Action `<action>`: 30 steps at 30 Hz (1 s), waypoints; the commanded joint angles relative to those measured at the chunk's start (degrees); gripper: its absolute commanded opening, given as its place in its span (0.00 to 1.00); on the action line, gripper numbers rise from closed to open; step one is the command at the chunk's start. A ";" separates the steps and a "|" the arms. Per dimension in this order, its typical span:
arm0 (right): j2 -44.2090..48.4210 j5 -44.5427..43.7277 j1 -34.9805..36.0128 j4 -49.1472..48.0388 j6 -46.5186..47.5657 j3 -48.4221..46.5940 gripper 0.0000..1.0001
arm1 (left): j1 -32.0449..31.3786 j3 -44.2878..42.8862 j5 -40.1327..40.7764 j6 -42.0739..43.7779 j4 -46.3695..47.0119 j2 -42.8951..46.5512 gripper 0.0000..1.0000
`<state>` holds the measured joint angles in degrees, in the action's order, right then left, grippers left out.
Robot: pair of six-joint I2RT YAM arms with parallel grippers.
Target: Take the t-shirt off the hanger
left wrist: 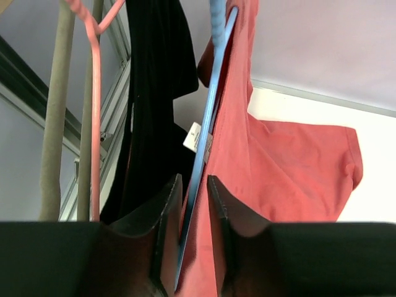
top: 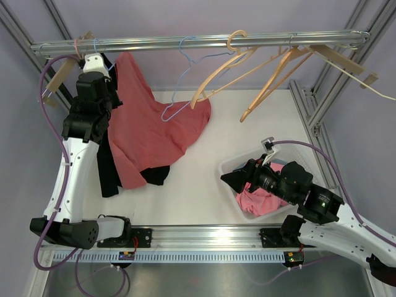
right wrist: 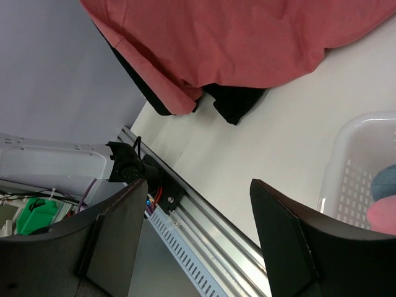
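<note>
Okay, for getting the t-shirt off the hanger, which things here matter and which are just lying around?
Job in hand:
red t-shirt
blue hanger that carries it
left gripper, fingers either side of that hanger
rail

Lying about:
black garment
pink hanger
empty wooden hangers
basket with pink cloth
right gripper, open near the basket

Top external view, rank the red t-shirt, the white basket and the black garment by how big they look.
1. red t-shirt
2. white basket, though the right arm covers part of it
3. black garment, mostly hidden, so unsure
</note>
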<state>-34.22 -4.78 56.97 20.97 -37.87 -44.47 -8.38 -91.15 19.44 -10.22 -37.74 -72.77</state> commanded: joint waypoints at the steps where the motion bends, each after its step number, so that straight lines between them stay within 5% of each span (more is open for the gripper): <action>1: -0.50 3.46 0.07 -3.75 -0.19 0.08 0.76 | 0.30 -1.13 -1.69 -0.06 3.90 0.35 0.25; 6: -1.64 3.11 0.86 -4.36 -0.10 -0.18 0.75 | 0.21 -1.57 -3.09 -0.33 4.16 0.96 0.00; 23: -10.60 -1.46 10.26 -8.14 1.74 -3.87 0.75 | 0.21 -6.58 -12.40 -0.33 7.76 3.25 0.00; 30: -13.85 -2.17 13.96 -11.48 2.89 -4.40 0.75 | 0.21 0.70 -16.72 -2.44 11.37 10.36 0.00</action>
<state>-46.92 -5.98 69.80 13.41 -36.62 -45.76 -8.43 -91.61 5.69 -11.66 -34.20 -67.68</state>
